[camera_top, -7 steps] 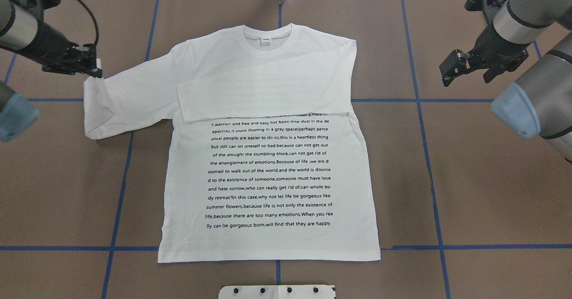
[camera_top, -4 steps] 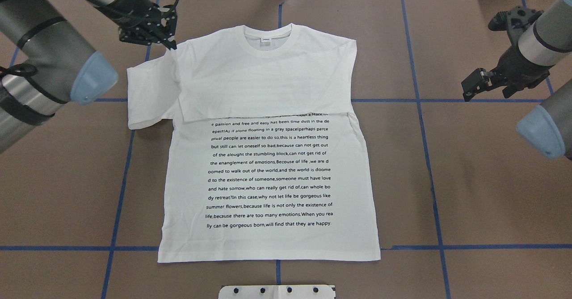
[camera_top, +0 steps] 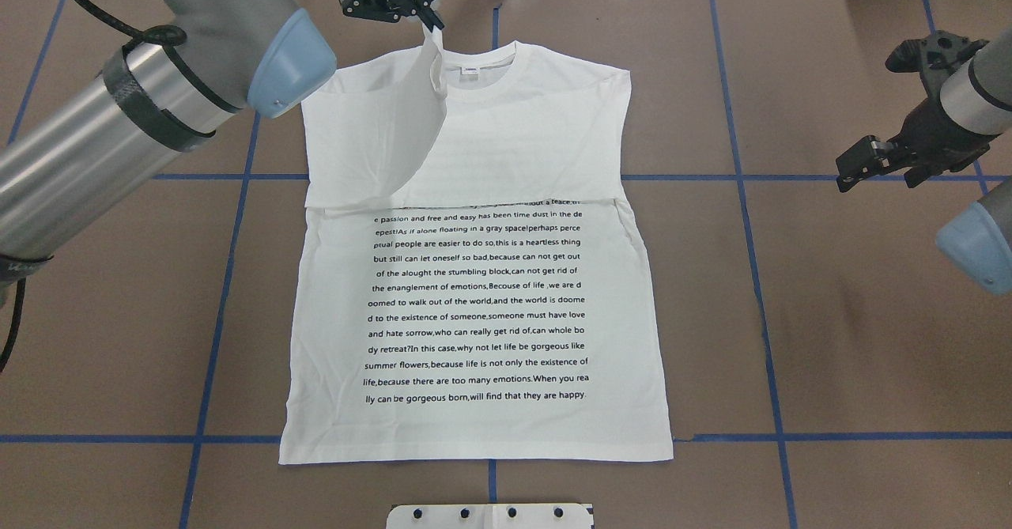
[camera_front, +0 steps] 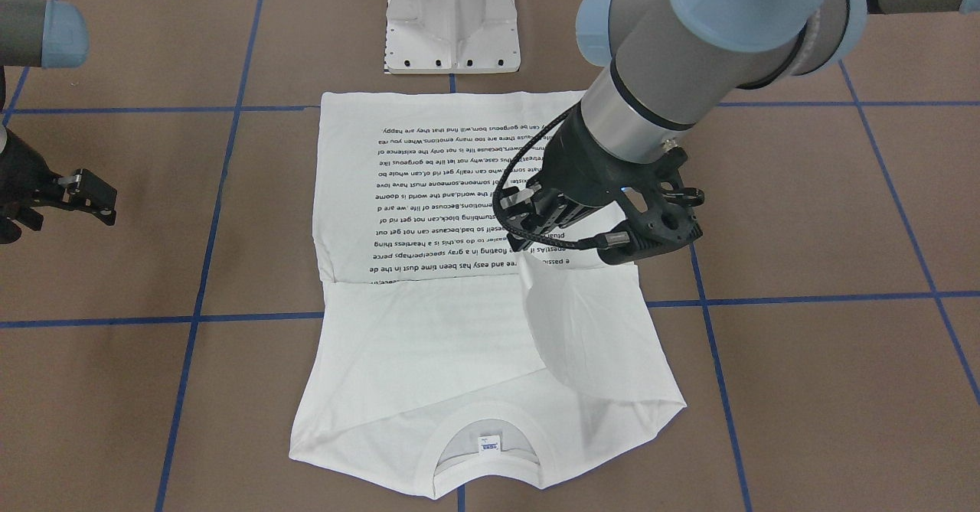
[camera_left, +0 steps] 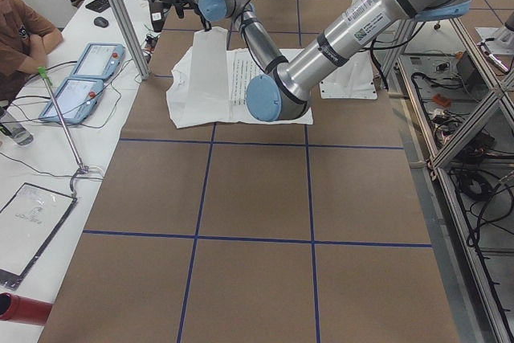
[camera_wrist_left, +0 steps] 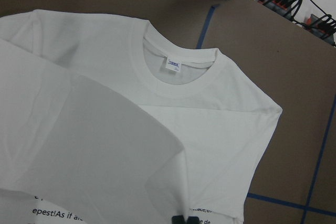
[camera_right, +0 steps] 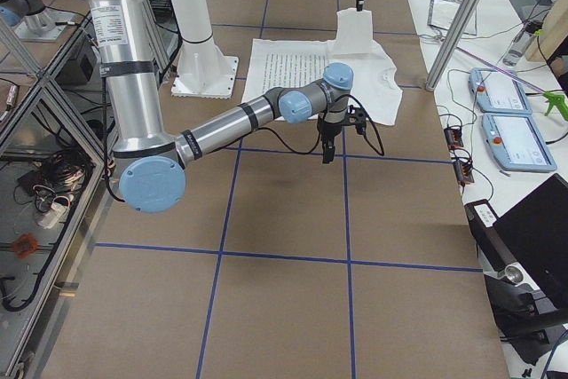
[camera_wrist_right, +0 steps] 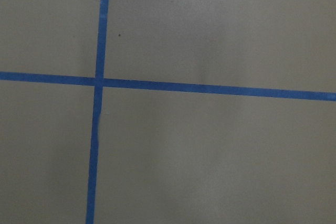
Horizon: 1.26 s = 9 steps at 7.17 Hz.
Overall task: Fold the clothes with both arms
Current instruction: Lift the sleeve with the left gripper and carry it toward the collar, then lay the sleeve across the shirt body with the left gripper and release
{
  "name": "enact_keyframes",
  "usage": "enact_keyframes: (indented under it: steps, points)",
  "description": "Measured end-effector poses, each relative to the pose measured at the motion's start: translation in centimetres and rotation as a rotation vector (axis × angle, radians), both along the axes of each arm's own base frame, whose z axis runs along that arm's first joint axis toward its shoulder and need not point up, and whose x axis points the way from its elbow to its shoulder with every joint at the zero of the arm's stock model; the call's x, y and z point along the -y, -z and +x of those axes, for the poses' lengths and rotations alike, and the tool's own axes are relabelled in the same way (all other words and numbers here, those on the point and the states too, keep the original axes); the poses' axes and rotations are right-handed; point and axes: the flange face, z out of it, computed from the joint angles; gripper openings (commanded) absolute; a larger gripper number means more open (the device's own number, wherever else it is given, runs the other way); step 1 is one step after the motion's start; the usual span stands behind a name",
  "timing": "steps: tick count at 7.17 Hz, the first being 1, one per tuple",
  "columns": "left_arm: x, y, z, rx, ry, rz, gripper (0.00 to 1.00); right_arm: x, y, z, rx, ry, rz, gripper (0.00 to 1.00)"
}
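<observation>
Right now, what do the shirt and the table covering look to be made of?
T-shirt: soft matte white knit, probably cotton; its sleeve hangs limp from the left gripper. Table covering: matte brown sheet, perhaps paper or card; it lies flat, marked with blue tape lines.

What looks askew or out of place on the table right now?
Nothing stands out. The T-shirt lies flat and square on the table. Its one raised sleeve hangs from the left gripper, mid-fold. The right gripper hovers off to the side.
</observation>
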Motion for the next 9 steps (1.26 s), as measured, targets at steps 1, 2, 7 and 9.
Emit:
enact_keyframes:
  steps: [1,2,7,9]
  points:
    - [-0.8,1.4,0.8,-0.019,-0.011,-0.017,0.0,0.1,0.0,0.2,0.002,-0.003,-0.001,1.0]
    - [-1.6,2.5,1.8,-0.032,-0.022,-0.029,0.0,0.2,0.0,0.3,0.003,-0.005,-0.001,1.0]
    - [-2.4,4.0,5.3,-0.064,-0.048,-0.041,0.0,0.6,-0.4,0.6,-0.001,-0.014,-0.008,1.0]
    - [-2.0,3.1,8.6,-0.074,-0.059,-0.048,0.0,0.9,-0.9,0.6,-0.006,-0.017,-0.019,1.0]
